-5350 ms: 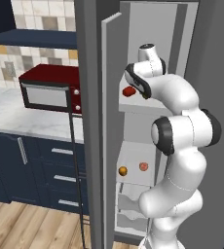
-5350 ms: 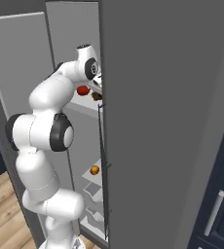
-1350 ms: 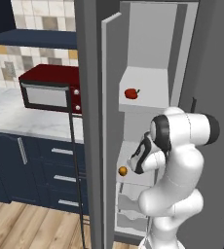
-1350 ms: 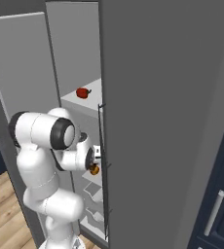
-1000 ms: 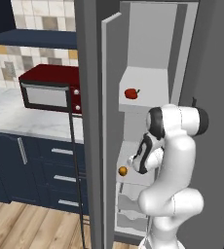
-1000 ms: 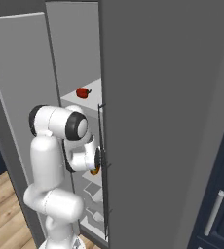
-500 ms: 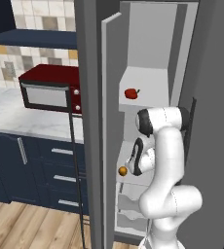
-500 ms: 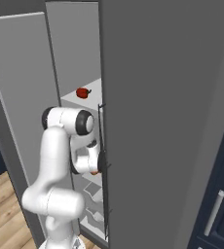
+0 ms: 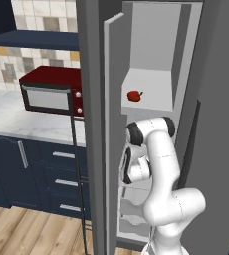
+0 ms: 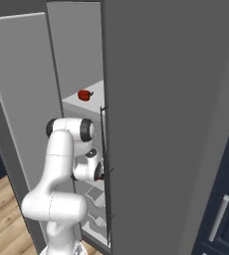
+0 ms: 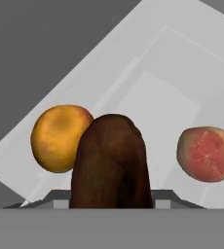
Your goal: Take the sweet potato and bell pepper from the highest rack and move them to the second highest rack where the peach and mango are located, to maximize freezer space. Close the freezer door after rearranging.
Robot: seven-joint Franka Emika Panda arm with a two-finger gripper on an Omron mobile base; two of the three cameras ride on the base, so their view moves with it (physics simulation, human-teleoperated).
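The dark brown sweet potato (image 11: 111,168) stands up from the bottom middle of the hand view, and my gripper (image 9: 128,172) is shut on it. It hovers just above the second highest rack (image 11: 148,97), between the orange mango (image 11: 60,136) on the left and the pinkish peach (image 11: 209,153) on the right. The red bell pepper (image 9: 134,95) lies alone on the highest rack (image 9: 154,99), well above my hand. The freezer door (image 9: 111,149) stands open to the left of the arm.
White wavy-fronted drawers (image 9: 131,209) sit below my hand. The arm's elbow (image 9: 151,130) is folded tight in the freezer opening. A red microwave (image 9: 52,94) stands on the marble counter (image 9: 17,124) to the left, over dark blue cabinets.
My gripper came down from the highest rack with the sweet potato and has moved in toward the second highest rack. The elbow has folded closer to the opening. The bell pepper has not moved.
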